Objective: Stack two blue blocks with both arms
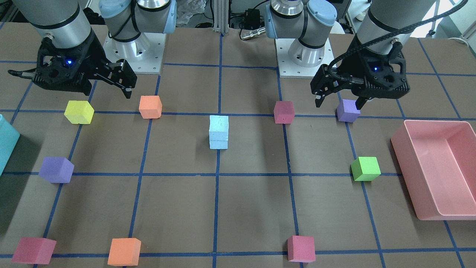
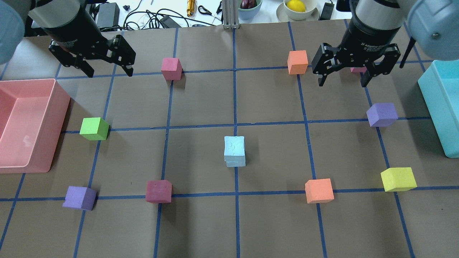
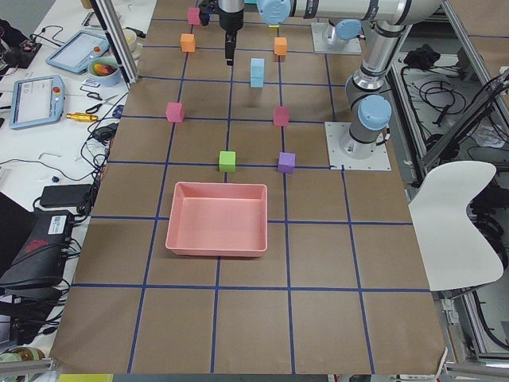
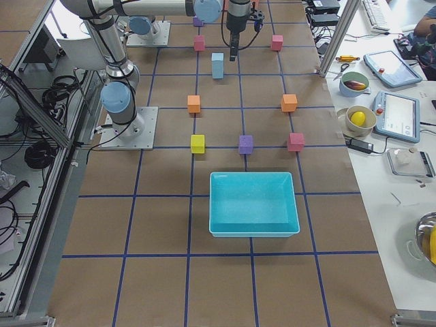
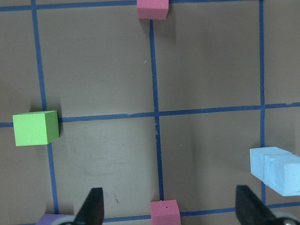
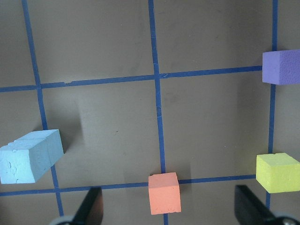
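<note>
**Blue blocks, two.** The upper blue block is set squarely on the lower blue block. One upright stack is formed near the middle of the table, just beside a crossing of blue tape lines. The stack is touched by neither arm.

**Left end effector**. It is held above the left half of the table with its fingers spread wide and nothing pinched. The stack is seen at the right edge of its wrist view.

**Right end effector**. It is held above the right half with its fingers likewise spread wide and nothing pinched. The stack is seen at the left edge of its wrist view. Both end effectors are kept well apart from the stack.

**Bins.** A pink bin is placed at the left end and a teal bin at the right end.

**Loose cubes, scattered singly around the stack.**
- A green cube is found near the pink bin.
- A yellow cube is found on the right side.
- Purple, orange and pink-red cubes are also noted.
</note>
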Available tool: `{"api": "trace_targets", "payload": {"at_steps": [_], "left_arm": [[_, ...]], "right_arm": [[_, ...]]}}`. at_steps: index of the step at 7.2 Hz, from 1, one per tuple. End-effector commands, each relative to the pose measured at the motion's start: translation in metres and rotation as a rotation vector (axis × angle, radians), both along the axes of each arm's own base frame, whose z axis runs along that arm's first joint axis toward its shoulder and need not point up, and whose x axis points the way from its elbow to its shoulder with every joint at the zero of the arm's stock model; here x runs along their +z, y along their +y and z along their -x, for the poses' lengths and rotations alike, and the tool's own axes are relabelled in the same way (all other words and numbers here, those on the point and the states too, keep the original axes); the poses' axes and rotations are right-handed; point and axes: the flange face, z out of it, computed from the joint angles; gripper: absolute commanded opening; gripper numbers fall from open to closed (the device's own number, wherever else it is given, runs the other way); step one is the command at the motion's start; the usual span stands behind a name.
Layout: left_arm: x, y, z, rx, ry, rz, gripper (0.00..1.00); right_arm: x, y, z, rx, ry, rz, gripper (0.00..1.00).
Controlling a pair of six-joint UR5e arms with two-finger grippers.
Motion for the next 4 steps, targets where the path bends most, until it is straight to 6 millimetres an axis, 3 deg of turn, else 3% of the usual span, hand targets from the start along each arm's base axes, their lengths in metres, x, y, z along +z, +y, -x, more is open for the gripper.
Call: {"api": "trace_targets", "payload": {"at_steps": [1, 4], "left_arm": [[0.0026, -0.0005, 0.0058, 0.011, -0.013, -0.013, 1.00], [0.0045, 0.0047, 0.0114, 0.017, 0.017, -0.014, 1.00]], "right_arm": [[-0.0004, -0.0005, 0.0010, 0.001, 0.002, -0.001, 1.00], [0.0003, 0.0007, 0.0008, 0.005, 0.000, 0.001, 1.00]]}}
